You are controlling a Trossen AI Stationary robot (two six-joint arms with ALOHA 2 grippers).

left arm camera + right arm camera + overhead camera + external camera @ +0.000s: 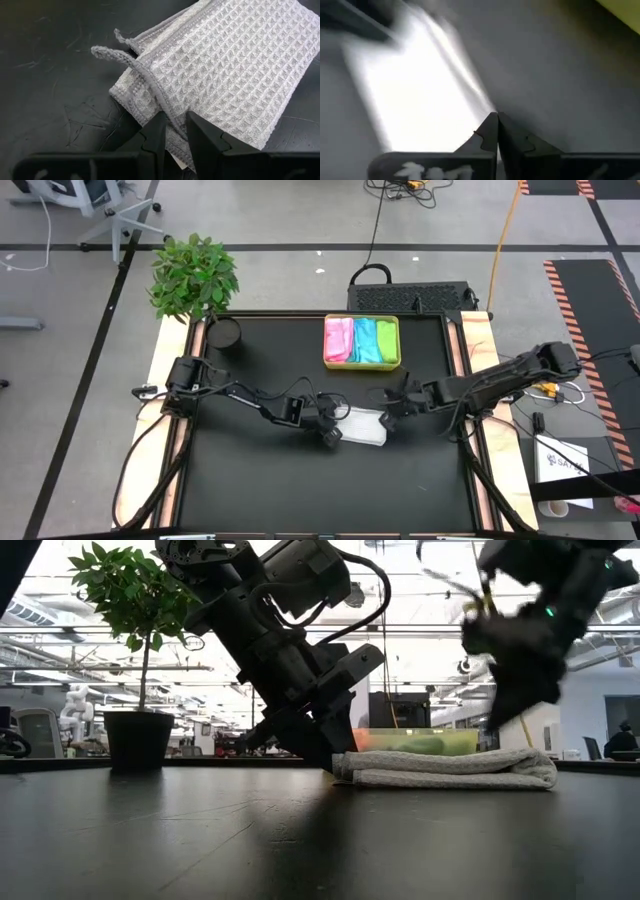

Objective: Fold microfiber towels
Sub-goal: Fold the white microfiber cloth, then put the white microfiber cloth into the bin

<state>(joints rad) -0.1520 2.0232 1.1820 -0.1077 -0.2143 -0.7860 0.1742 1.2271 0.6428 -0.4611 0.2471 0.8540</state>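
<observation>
Near the middle of the black counter (250,470), the left hand (175,125) pinches the folded white towel (362,427) at its 9 o'clock edge, so lifting could drag the fold open, while the right hand (496,131), fingers closed and empty, hovers at 2 o'clock.

A robotics lab: taped floor (90,370), loose cables (378,220), office chair (120,205), monitors behind.

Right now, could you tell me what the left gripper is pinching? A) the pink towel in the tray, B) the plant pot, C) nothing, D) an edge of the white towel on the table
D: the left gripper is shut on an edge of the folded white towel.
</observation>
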